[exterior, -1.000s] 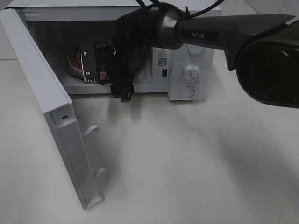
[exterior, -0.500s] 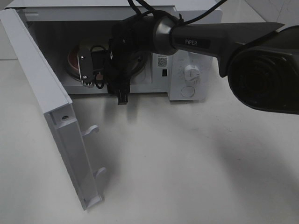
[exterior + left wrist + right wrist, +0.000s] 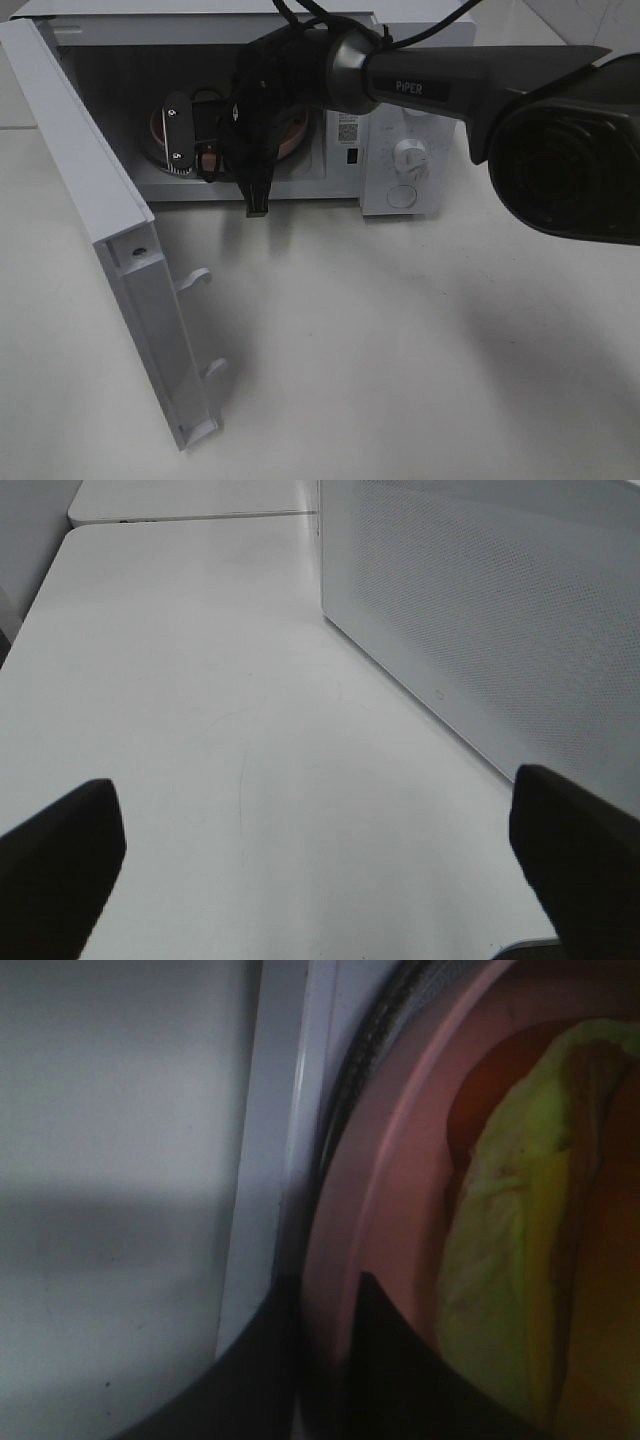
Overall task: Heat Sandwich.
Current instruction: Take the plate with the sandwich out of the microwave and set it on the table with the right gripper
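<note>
Pinching the pink plate (image 3: 345,1260) rim, right hand (image 3: 320,1360) carries the soft, floppy sandwich (image 3: 520,1260); grip plate only.

White table (image 3: 400,350) carries everything; plain matte top, faint scuffs seen in left wrist view. Microwave (image 3: 410,150) sits directly on it toward the far edge, white, w/ its door (image 3: 110,230) swung open out over the table on the left side. Second table (image 3: 190,498) butts up just beyond, seam visible btwn the two in left wrist view. Arm shadows fall across the near surface.
</note>
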Robot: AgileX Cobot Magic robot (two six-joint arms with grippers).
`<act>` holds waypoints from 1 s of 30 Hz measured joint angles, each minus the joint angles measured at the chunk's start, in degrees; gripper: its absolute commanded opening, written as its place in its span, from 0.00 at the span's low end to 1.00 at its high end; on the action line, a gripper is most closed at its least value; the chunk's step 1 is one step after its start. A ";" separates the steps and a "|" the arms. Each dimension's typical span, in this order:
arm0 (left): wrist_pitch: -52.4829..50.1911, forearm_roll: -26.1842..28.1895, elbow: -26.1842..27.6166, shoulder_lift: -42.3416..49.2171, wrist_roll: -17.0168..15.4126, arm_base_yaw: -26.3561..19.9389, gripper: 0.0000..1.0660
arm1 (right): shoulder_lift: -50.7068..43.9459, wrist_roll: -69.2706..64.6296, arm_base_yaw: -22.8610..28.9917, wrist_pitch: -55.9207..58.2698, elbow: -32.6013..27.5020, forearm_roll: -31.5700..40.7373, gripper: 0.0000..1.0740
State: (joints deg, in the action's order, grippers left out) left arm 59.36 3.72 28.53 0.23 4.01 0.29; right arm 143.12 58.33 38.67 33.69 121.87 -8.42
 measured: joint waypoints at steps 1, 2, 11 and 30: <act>0.00 -0.06 0.00 0.00 0.00 0.00 0.95 | 0.00 0.00 0.00 0.00 0.00 0.00 0.01; 0.00 -0.06 0.00 0.00 0.00 0.00 0.95 | 0.00 0.00 0.00 0.00 0.00 0.00 0.01; 0.00 -0.06 0.00 0.00 0.00 0.00 0.95 | -0.11 0.46 0.00 0.97 0.00 0.00 0.01; 0.00 -0.17 0.00 0.00 0.00 0.00 0.95 | -8.42 4.01 0.00 -3.50 -13.12 0.57 0.00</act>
State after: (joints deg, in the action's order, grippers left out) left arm 59.36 3.55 28.53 0.23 4.01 0.29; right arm 134.70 62.34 38.67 30.19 108.75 -7.85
